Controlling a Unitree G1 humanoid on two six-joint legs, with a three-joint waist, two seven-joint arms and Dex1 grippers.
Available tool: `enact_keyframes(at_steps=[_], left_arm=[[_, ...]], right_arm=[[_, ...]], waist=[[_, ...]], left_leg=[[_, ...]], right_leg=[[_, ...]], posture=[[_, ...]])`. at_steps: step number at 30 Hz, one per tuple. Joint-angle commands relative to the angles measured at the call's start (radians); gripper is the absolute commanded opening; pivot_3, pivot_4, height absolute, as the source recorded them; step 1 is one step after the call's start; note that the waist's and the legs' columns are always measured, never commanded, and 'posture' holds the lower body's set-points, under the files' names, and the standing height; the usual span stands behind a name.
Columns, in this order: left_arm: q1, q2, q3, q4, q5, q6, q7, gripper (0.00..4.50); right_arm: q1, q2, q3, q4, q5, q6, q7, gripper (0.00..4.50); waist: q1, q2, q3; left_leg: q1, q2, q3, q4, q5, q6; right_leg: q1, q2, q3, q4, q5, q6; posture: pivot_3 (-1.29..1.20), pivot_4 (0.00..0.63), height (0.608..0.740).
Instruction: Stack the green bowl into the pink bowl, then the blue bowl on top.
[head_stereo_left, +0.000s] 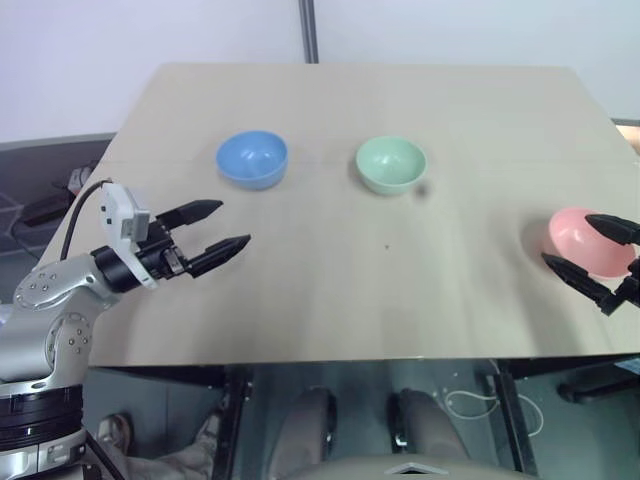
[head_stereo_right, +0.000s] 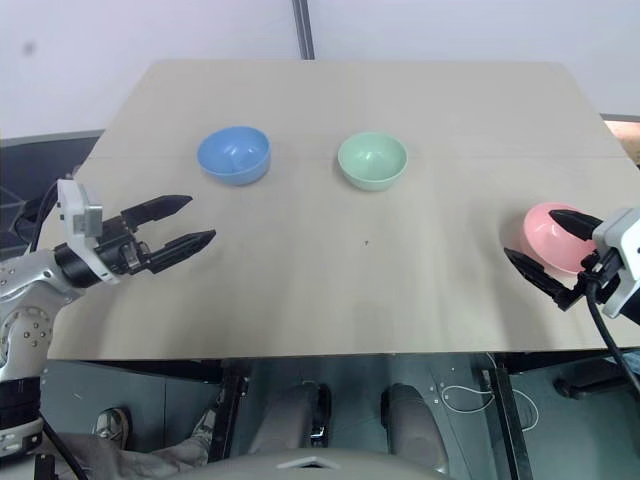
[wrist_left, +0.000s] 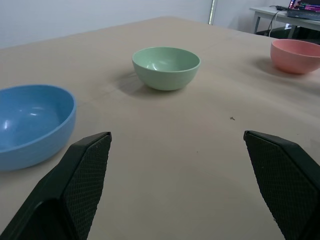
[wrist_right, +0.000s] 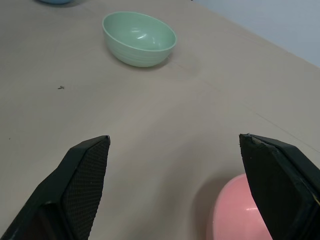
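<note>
You've got all three bowls sitting apart on the surface (head_stereo_left: 330, 290), nothing stacked yet. The blue bowl (head_stereo_left: 252, 159) is far-left, the green bowl (head_stereo_left: 391, 164) is near the middle beside it, and the pink bowl (head_stereo_left: 584, 241) sits way out by the right edge.

Your left gripper (head_stereo_left: 212, 232) hovers over the near-left part of the surface, fingers spread wide and empty, aimed across toward the green bowl. Your right gripper (head_stereo_right: 558, 258) is spread wide too, empty, fingers either side of the pink bowl from the head view — though whether they touch it, I can't tell.

Here's the risk: that pink bowl is the base of the stack and it's close to the edge. Nudge it with the right gripper's fingers and it could slide off — these bowls look light and smooth. Going for the green bowl, a pinch on the thin rim could tip it or let it slip. And watch the blue bowl — the left arm's path runs close by it.
</note>
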Motion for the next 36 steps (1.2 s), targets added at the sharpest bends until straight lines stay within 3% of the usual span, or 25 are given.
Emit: enact_keyframes(at_steps=[1, 5, 13, 21, 31, 36], left_arm=[[-0.007, 0.012, 0.027, -0.025, -0.022, 0.000, -0.010, 4.50], [-0.019, -0.002, 0.021, -0.053, -0.052, 0.011, -0.016, 4.50], [-0.038, -0.026, -0.063, -0.114, -0.078, -0.044, -0.157, 4.50], [-0.138, -0.099, -0.133, -0.114, -0.083, -0.074, -0.185, 4.50], [-0.129, -0.090, -0.110, -0.144, -0.162, -0.034, -0.203, 4.50], [-0.138, -0.112, -0.101, -0.131, -0.191, -0.020, -0.169, 4.50]], right_arm=[[-0.019, -0.022, -0.012, -0.006, 0.008, 0.001, -0.006, 4.48], [-0.043, -0.025, 0.028, 0.016, -0.030, -0.005, -0.035, 4.48], [-0.078, -0.037, 0.129, 0.031, -0.151, 0.172, -0.226, 4.48], [-0.273, 0.031, 0.335, 0.269, -0.232, 0.272, -0.352, 4.48], [-0.320, 0.036, 0.368, 0.342, -0.277, 0.204, -0.343, 0.03], [-0.329, 0.048, 0.396, 0.255, -0.264, 0.139, -0.303, 0.03]], waist=[[0.000, 0.000, 0.000], [0.000, 0.000, 0.000], [0.001, 0.000, 0.000], [-0.004, 0.000, 0.000], [-0.001, 0.000, 0.000], [-0.002, 0.001, 0.000]], left_leg=[[0.000, 0.000, 0.000, 0.000, 0.000, 0.000], [0.000, 0.000, 0.000, 0.000, 0.000, 0.000], [0.000, 0.000, 0.000, 0.000, 0.000, 0.000], [0.000, 0.000, 0.002, 0.000, 0.000, 0.000], [-0.003, 0.000, 0.002, 0.000, 0.000, 0.000], [-0.002, 0.000, 0.002, 0.000, 0.000, 0.001]], right_leg=[[0.000, 0.000, 0.000, 0.000, 0.000, 0.000], [0.000, 0.000, 0.000, 0.000, 0.000, 0.000], [0.000, 0.000, 0.000, 0.000, 0.000, 0.000], [0.000, 0.003, 0.000, 0.001, 0.000, 0.000], [-0.004, 0.005, 0.001, 0.000, 0.000, 0.000], [-0.004, 0.005, 0.001, 0.001, 0.000, 0.000]], posture=[[0.00, 0.150, 0.740], [0.00, 0.150, 0.740], [0.00, 0.150, 0.740], [0.00, 0.150, 0.740], [0.00, 0.150, 0.740], [0.00, 0.150, 0.740]])
